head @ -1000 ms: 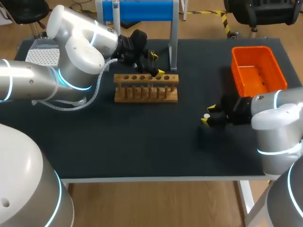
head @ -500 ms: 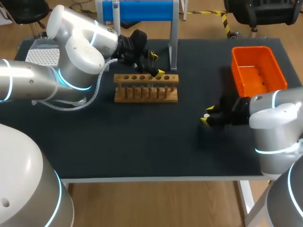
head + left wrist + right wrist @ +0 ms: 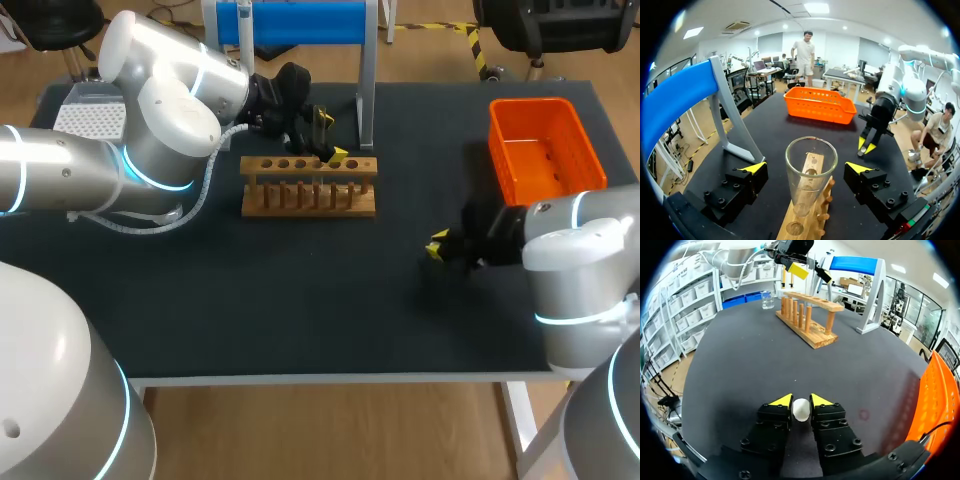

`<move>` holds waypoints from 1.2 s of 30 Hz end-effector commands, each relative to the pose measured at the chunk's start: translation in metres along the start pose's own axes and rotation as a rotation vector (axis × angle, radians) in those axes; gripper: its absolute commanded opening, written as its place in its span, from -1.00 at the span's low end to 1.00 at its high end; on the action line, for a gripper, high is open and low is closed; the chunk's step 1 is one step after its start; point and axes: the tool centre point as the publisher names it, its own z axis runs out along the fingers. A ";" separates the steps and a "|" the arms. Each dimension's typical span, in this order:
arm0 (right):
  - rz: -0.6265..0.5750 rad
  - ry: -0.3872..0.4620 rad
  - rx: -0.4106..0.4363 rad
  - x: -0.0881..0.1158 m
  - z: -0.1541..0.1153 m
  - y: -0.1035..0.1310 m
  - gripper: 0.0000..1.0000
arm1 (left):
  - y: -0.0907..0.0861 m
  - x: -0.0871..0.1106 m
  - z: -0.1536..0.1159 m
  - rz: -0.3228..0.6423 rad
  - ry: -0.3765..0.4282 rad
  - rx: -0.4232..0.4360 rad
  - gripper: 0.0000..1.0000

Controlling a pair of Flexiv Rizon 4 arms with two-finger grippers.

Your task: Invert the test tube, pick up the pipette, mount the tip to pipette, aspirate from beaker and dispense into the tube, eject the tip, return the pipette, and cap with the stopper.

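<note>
Looking across the dark tabletop [image 3: 300, 300], we judge capping to be the step in hand. Our left arm [image 3: 150, 110] bends in from the left with its wrist tipped down. Our right arm [image 3: 580, 255] reaches in low from the right, wrist turned toward the middle. The blue stand [image 3: 300, 20] at the far edge carries what seems to be the white pipette [image 3: 245, 35], which fits a late step. The orange plastic basket [image 3: 545, 160] lies just beside the right wrist. The pale wooden rack [image 3: 308, 188] sits under the left wrist, well apart from the right one. In it the clear glass test tube [image 3: 810, 175] stands mouth up between the left fingers [image 3: 742, 185], which are spread and released, touching it on neither side. The right fingers [image 3: 774, 417] are clenched on the small white stopper [image 3: 801, 410], just above the tabletop. Next, we think, the stopper must cross to the tube, line up squarely over its open mouth and be pressed in, perhaps with the left fingers closing to steady the glass.
</note>
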 end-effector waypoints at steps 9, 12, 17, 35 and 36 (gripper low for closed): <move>0.015 -0.008 -0.003 -0.002 -0.005 0.002 -1.00 | -0.001 0.000 0.000 -0.001 0.000 -0.003 1.00; 0.019 -0.007 -0.015 -0.005 -0.016 0.014 -1.00 | -0.001 0.000 0.000 -0.001 0.000 -0.003 1.00; 0.007 0.023 -0.076 -0.010 -0.047 0.053 -1.00 | -0.001 0.000 0.000 -0.001 0.000 -0.003 1.00; -0.175 0.180 -0.103 -0.017 -0.127 0.196 -1.00 | -0.001 0.000 0.000 -0.001 0.000 -0.003 1.00; -0.175 0.180 -0.103 -0.017 -0.127 0.196 -1.00 | -0.001 0.000 0.000 -0.001 0.000 -0.003 1.00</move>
